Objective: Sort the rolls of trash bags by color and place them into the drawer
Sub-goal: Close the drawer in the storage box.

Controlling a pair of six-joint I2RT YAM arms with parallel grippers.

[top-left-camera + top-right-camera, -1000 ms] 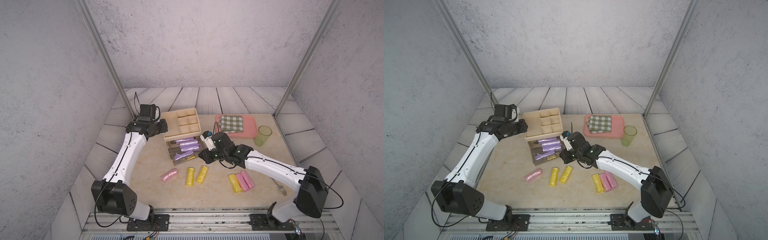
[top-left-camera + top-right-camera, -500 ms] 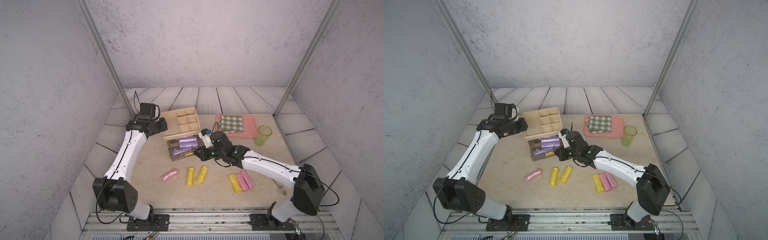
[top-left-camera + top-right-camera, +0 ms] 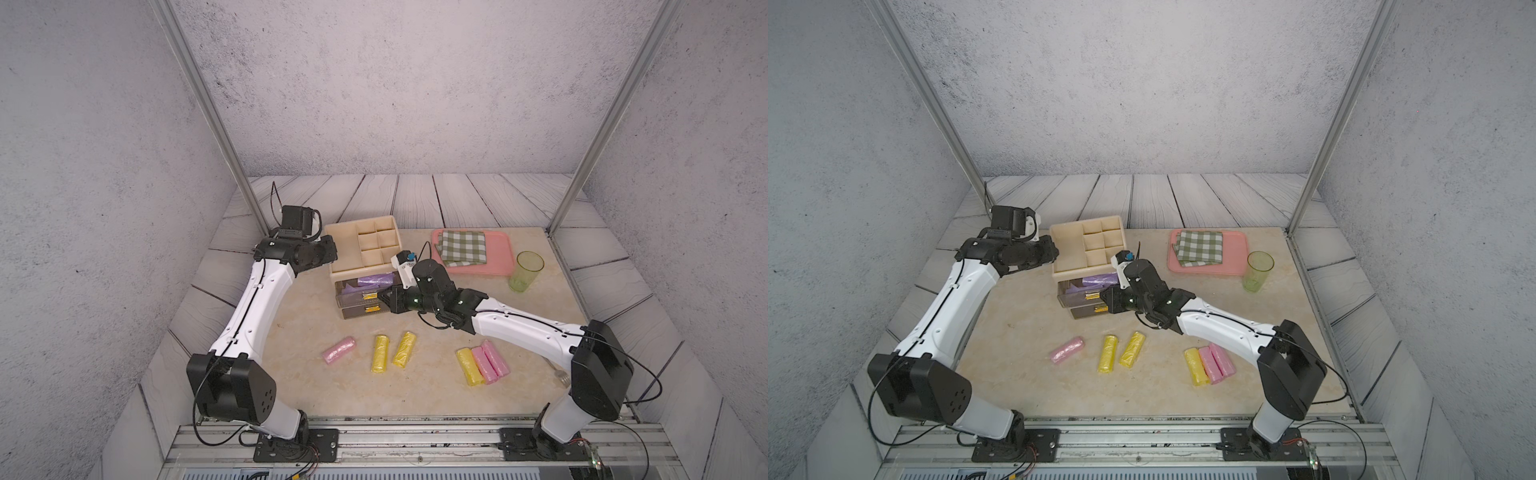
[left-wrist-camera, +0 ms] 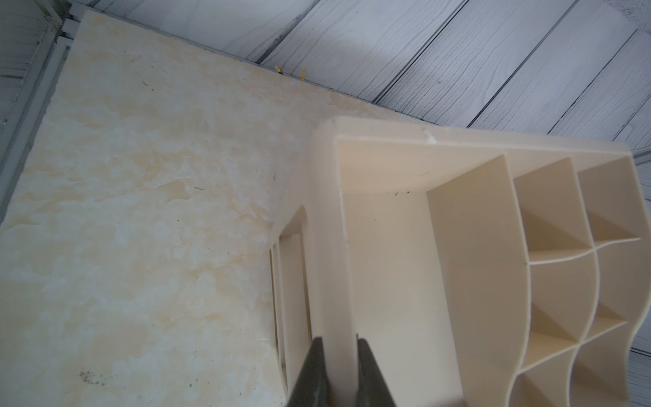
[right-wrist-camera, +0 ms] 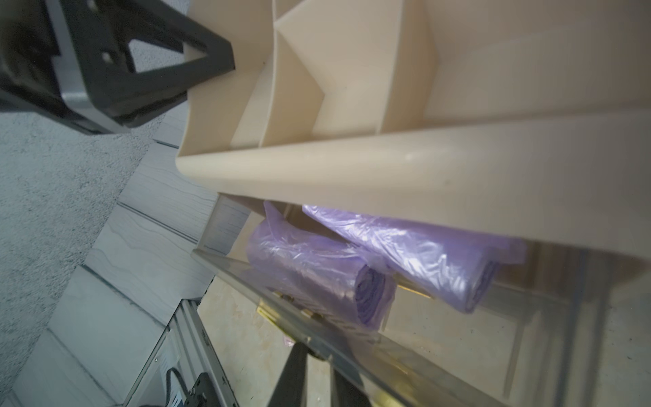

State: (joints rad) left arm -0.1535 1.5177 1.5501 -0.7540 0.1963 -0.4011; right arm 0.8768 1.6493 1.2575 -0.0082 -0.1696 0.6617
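1. The left hand (image 4: 339, 347) is shown clamped on the side wall of the cream organiser (image 3: 353, 272)
2. The right hand (image 5: 317, 359) is shown closed on the front of the clear upper drawer (image 3: 351, 297), which is drawn partly out beneath the organiser
3. Two purple rolls (image 5: 317, 271) are seen lying side by side inside the upper drawer
4. A pink roll (image 3: 339, 350) and two yellow rolls (image 3: 380, 353) are scattered loose on the bench (image 3: 316, 386), apart from the drawers
5. A row of three rolls (image 3: 484, 365), one yellow and two pink, is laid touching beside the right arm
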